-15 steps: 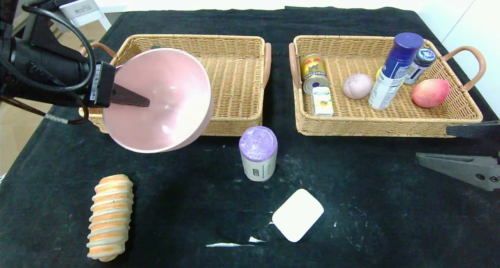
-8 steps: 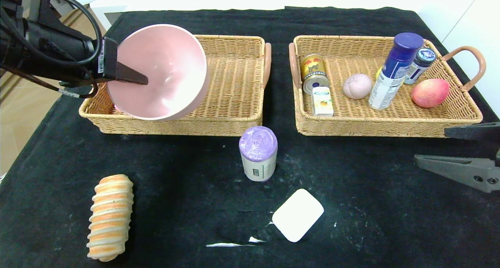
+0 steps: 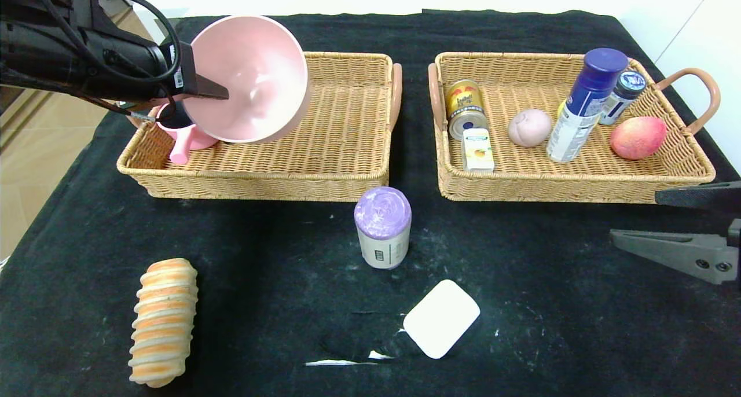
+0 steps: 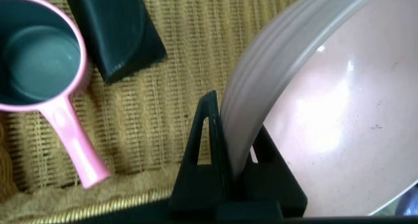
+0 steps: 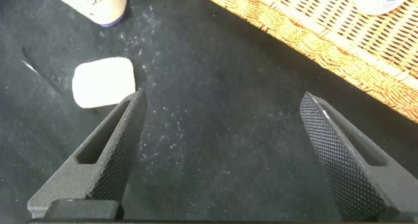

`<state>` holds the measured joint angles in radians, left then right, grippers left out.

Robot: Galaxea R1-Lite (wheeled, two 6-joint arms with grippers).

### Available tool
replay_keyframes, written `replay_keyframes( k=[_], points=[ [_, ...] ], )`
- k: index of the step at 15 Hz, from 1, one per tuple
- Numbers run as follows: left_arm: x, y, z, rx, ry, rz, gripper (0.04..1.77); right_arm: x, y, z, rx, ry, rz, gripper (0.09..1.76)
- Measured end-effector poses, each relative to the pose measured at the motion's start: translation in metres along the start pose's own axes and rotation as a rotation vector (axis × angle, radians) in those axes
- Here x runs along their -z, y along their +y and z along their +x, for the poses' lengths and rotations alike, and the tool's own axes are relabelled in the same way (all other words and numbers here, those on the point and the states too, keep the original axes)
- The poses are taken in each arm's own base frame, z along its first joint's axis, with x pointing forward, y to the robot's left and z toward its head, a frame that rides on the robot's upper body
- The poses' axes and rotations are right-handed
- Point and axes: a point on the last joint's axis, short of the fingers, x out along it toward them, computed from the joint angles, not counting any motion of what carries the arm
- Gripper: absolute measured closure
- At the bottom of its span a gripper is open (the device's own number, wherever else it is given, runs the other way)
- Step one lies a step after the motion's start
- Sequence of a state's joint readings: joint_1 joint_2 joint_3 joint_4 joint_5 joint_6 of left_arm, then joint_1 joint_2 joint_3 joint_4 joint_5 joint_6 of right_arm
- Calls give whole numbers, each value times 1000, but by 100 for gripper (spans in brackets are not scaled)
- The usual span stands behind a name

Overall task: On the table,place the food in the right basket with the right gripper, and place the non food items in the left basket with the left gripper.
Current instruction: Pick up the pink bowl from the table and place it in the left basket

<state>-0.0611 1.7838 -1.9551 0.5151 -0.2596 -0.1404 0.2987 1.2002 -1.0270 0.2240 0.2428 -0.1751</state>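
While the left gripper (image 3: 217, 90) keeps its fingers (image 4: 208, 142) clamped on the rim of the pink bowl (image 3: 252, 76), the bowl has gone from the near left corner of the left basket (image 3: 347, 171) a second ago to up over the basket's back left part, tilted, mouth toward the camera. That move uncovered a pink cup (image 3: 182, 128) with a handle lying in the basket's left end, just beside and below the bowl. Right gripper (image 3: 654, 220) hangs over the worktop (image 3: 550, 304) in front of the right basket (image 3: 579, 188), fingers spread wide, nothing in them, barely shifted. Bread roll (image 3: 164, 320), purple-capped tub (image 3: 382, 228) and white soap bar (image 3: 441, 318) sit unmoved on the worktop
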Motion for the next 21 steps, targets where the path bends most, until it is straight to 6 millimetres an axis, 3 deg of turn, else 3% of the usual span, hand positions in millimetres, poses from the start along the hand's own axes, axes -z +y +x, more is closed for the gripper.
replay_keyframes(
  k=[10, 21],
  points=[
    [-6, 23, 37, -19, -118, -3, 162, 0, -1, 2, 2, 6, 3, 14],
    [-3, 29, 42, -28, -105, -9, 163, 0, -1, 4, 0, 10, 3, 14]
  ],
)
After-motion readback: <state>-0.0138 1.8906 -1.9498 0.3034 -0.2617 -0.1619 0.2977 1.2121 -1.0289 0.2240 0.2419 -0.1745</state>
